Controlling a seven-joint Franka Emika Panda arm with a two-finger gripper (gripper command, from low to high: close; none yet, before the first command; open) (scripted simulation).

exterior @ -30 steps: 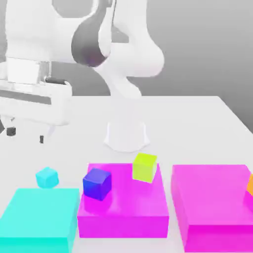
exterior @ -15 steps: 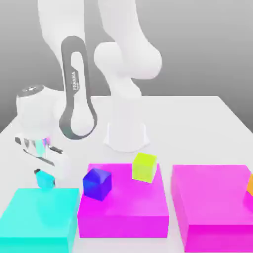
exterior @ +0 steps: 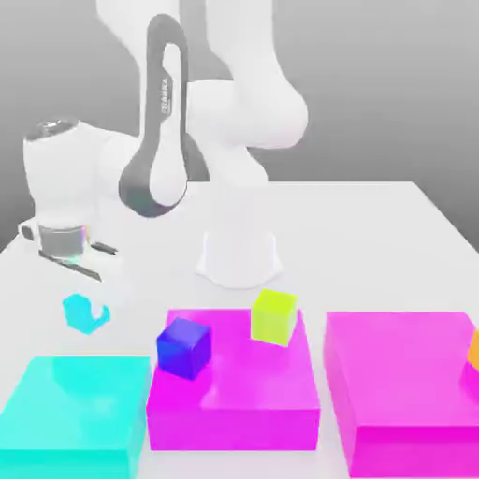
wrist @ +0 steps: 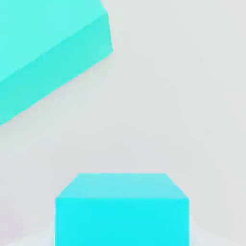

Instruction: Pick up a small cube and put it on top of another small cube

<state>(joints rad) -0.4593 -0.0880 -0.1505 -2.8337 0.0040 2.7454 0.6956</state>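
A: Blocks first, nearest the camera in the exterior view: a flat cyan block (exterior: pixel 75 412) sits at seven o'clock, a magenta block (exterior: pixel 234 393) at six, a second magenta block (exterior: pixel 407 384) at four.

B: And on top of them?

A: On the middle magenta block, a blue cube (exterior: pixel 183 348) stands at its nine o'clock side and a lime cube (exterior: pixel 274 316) at its one o'clock corner, apart from each other. An orange thing (exterior: pixel 474 348) peeks in at the frame's three o'clock edge.

B: Where is the small cube?

A: The small cube (exterior: pixel 84 312) hangs clear above the white table (exterior: pixel 374 243), just beyond the cyan block, at nine o'clock. The gripper (exterior: pixel 86 309) is clamped on it. In the hand view the small cube (wrist: pixel 122 211) sits close up, with the cyan block (wrist: pixel 48 53) at the upper left.

B: Farther back?

A: The arm's white base (exterior: pixel 239 254) at twelve.
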